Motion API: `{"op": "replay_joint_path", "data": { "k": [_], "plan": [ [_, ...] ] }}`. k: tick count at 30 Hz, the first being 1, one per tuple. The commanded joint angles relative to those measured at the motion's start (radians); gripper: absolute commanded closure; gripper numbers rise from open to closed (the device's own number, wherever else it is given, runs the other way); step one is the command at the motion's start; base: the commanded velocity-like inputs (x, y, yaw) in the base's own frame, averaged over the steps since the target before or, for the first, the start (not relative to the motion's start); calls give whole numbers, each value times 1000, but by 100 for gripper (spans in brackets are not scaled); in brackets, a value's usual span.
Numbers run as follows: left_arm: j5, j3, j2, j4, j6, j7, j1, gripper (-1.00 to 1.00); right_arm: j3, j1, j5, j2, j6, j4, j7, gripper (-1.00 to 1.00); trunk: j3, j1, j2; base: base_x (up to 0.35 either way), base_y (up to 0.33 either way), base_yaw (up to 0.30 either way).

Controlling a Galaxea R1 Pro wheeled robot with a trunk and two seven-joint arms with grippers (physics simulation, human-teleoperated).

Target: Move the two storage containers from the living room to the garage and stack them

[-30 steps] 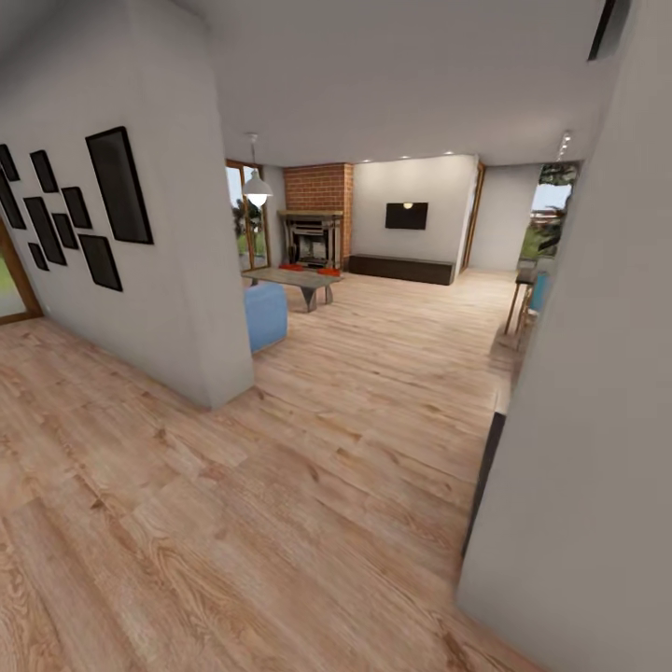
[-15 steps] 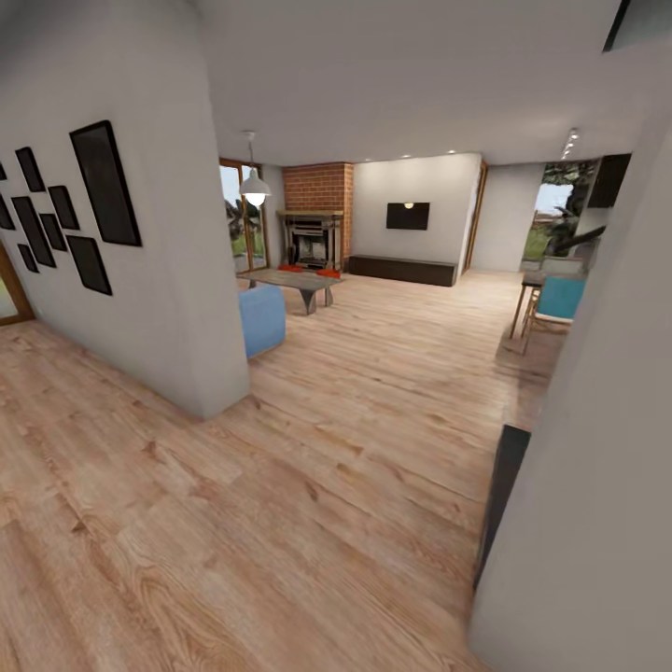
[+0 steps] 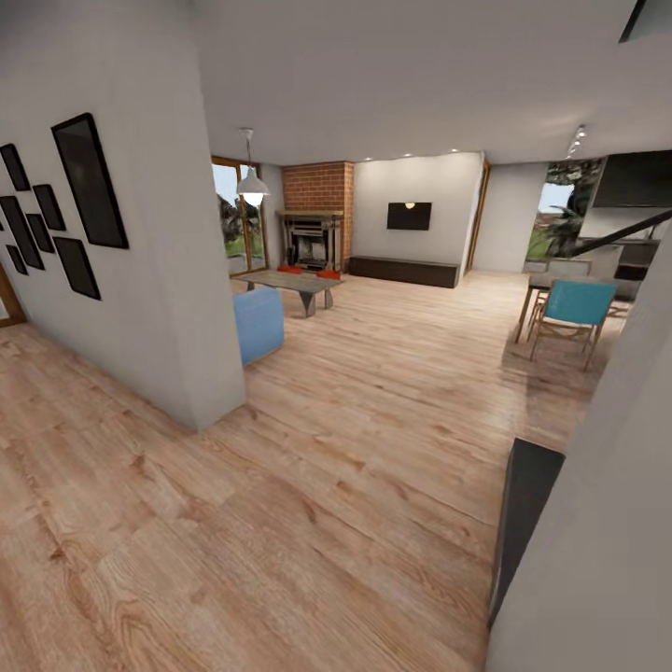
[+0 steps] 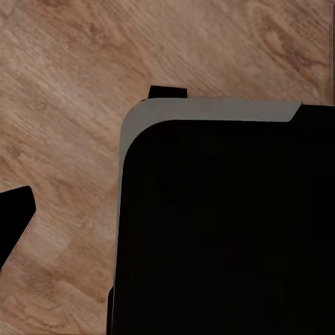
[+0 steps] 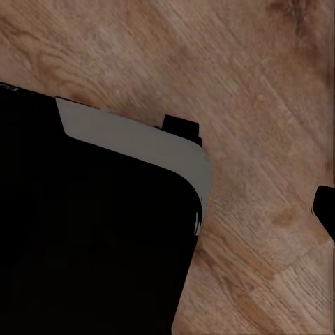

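Note:
Far ahead in the living room, two small orange-red shapes lie on the wood floor by the brick fireplace [image 3: 314,239], behind the coffee table [image 3: 291,279]. I take them for the storage containers [image 3: 290,269] [image 3: 329,273]. They are too small to show detail. In the left wrist view, one of the left gripper's fingers [image 4: 15,223] shows as a dark tip over wood planks, with nothing held. In the right wrist view, one of the right gripper's fingers [image 5: 325,211] shows the same way. The garage is out of view.
A wall corner with black picture frames [image 3: 89,182] juts in at the left, with a blue sofa [image 3: 259,322] behind it. A pale wall [image 3: 597,523] with a dark panel [image 3: 525,513] stands close on the right. A teal chair [image 3: 571,313] stands by a table. My black base [image 4: 223,230] is below.
The whole head view has shifted as I roll forward. The right wall has slid aside, showing the teal chair and dining area. The left wall corner is nearer.

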Motion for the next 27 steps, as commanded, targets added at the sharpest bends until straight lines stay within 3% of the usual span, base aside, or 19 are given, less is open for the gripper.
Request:
{"op": "replay_joint_path", "data": {
  "k": [1, 27],
  "plan": [
    [8, 0, 0, 0, -2, -1, -1, -100, 7, -2, -11, 0, -6, 3, 6, -100, -1, 1, 0, 322, 0, 0],
    [9, 0, 0, 0, -1, -1, 0, -100, 7, -1, -11, 0, -6, 2, 6, -100, -1, 1, 0, 322, 0, 0]
  ]
}}
